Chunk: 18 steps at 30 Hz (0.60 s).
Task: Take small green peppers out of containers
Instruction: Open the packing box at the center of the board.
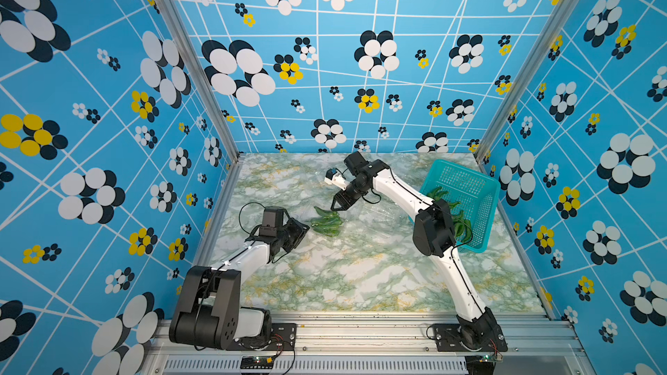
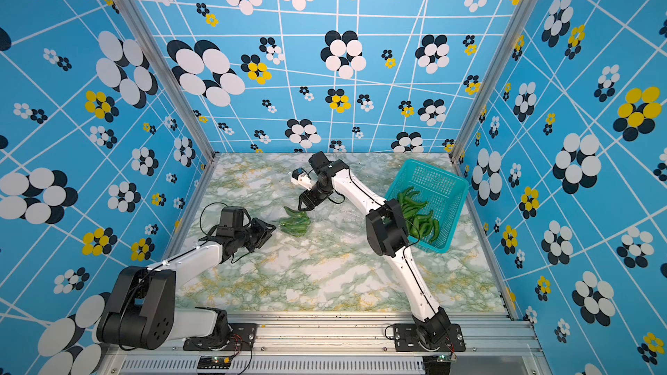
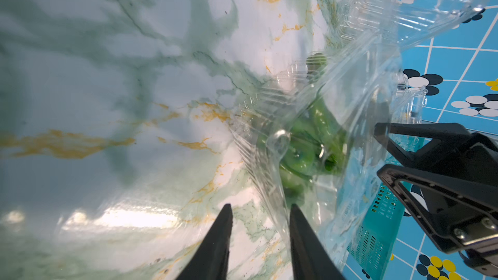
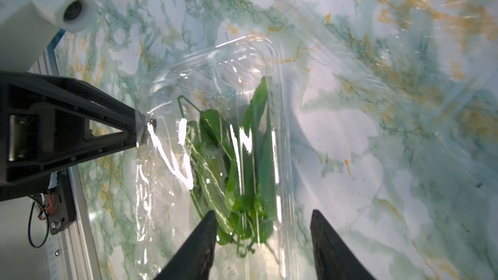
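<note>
While the small green peppers [image 4: 242, 162] lie in a clear container [image 4: 215, 57] on the bench [image 1: 361, 275], the right tool [image 4: 263, 212] hangs just above it, fingers wide apart, and the left tool [image 3: 261, 206] sits at its edge, fingers slightly apart. About to reach in, I think: hold the plastic still, pick gently.

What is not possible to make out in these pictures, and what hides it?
Basket peppers: in both top views the right arm covers some in the teal basket.
Container: nearly invisible on the marble table in both top views.
Left end effector: in the left wrist view, clear plastic hides whether it grips the container.
Container peppers: glare streaks cover several in the right wrist view.
</note>
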Motion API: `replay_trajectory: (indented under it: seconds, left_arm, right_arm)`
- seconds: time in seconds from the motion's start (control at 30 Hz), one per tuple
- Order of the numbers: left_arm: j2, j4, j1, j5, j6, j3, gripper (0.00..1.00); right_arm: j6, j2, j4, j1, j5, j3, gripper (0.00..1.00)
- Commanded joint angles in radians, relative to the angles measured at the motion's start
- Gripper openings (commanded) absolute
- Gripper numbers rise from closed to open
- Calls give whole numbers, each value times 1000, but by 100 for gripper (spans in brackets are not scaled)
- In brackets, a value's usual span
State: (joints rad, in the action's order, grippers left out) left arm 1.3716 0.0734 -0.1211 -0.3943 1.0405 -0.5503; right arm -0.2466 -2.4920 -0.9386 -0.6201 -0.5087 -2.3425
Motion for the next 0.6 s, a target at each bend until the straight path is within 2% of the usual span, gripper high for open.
replay_trajectory:
  seconds: [0.0,0.17,0.4,0.57]
  left_arm:
    - [12,20,-10,-12,7,12,37]
    - [-53,2,-11,6,-5,12,37]
    - [-145,-115,0,42,-40,4,37]
    - [-142,-210,10,33,-87,-7,36]
  right_arm:
    - [10,-22,-37,-12,-26,-26,57]
    - [11,-34,-44,-12,-24,-39,57]
    - [13,-51,-55,-12,-24,-71,57]
    - [12,-54,-54,-12,-25,-75,57]
